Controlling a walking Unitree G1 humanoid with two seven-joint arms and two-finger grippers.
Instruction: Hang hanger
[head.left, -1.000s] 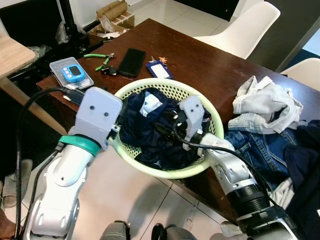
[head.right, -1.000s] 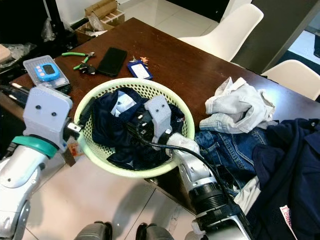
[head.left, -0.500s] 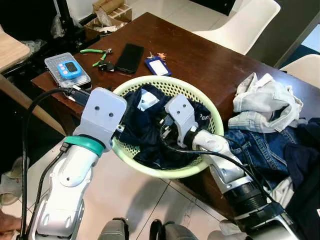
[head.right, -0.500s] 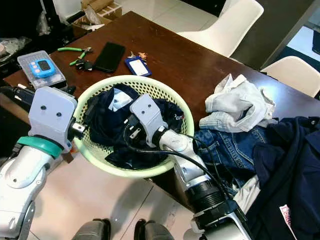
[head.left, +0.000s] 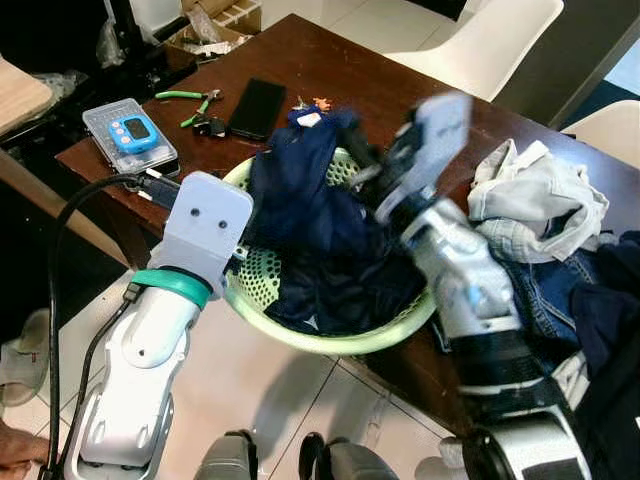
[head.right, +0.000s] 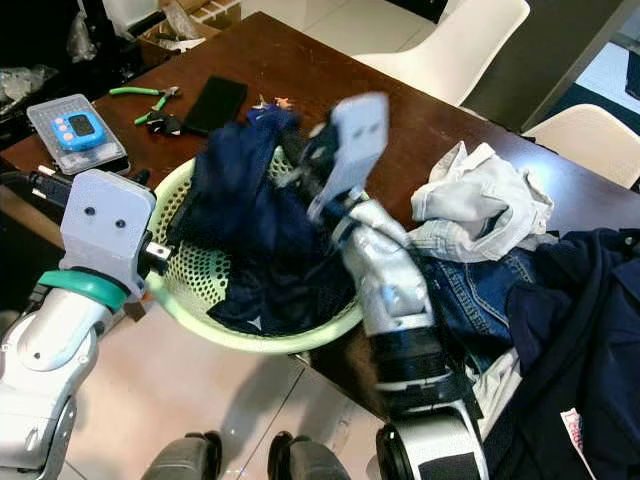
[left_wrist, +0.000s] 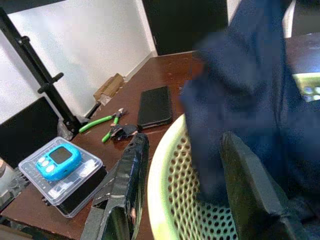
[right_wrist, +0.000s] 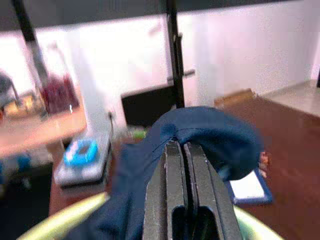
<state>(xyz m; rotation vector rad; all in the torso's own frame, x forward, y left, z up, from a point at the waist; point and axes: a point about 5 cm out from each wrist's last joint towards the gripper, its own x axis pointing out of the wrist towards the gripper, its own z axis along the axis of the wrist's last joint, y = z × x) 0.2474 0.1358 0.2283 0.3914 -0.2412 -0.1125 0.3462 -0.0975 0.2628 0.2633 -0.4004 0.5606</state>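
Observation:
A light green mesh basket (head.left: 330, 340) sits at the near edge of the dark wooden table (head.left: 370, 60). My right gripper (head.left: 362, 165) is raised above it, shut on a navy garment (head.left: 310, 200) that hangs from the fingertips down into the basket. In the right wrist view the fingers (right_wrist: 172, 170) are pressed together with navy cloth (right_wrist: 210, 130) folded over their tips. My left gripper (left_wrist: 182, 145) is open at the basket's left side. Its fingers straddle the rim (left_wrist: 160, 200), one outside and one inside.
On the table's far left lie a black phone (head.left: 258, 105), green pliers (head.left: 190, 97) and a clear box with a blue device (head.left: 130, 135). A pale garment (head.left: 540, 195) and jeans (head.left: 560, 290) are heaped on the right. White chairs (head.left: 490, 60) stand behind the table.
My right gripper has risen out of the basket, drawing the navy garment up with it. The left gripper has stayed at the rim.

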